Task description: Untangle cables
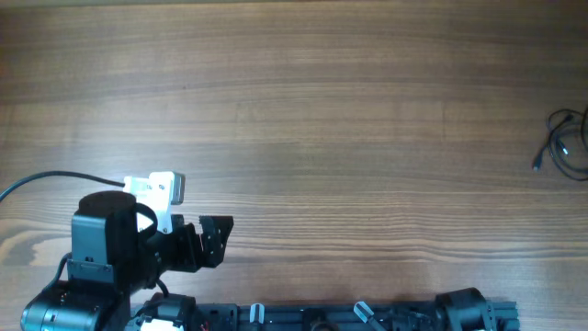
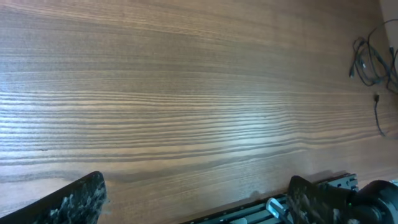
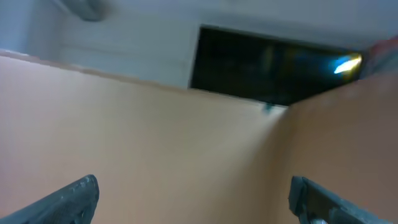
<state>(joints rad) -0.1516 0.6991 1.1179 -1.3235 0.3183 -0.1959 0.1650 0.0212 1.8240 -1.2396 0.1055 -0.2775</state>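
The cables (image 1: 567, 145) lie in a small dark tangle at the far right edge of the wooden table (image 1: 303, 119). In the left wrist view the cables (image 2: 372, 62) show at the top right, one loose plug end trailing below the bundle. My left gripper (image 1: 213, 241) sits at the near left of the table, far from them. It (image 2: 196, 190) is open, with only bare wood between its fingers (image 2: 84, 199). My right gripper (image 3: 193, 190) is open and holds nothing, facing a beige wall; it does not show in the overhead view.
A dark metal rail (image 1: 367, 317) runs along the table's near edge, with the right arm's base (image 1: 464, 311) on it. A thick black robot cable (image 1: 46, 179) curves in from the left edge to the left arm.
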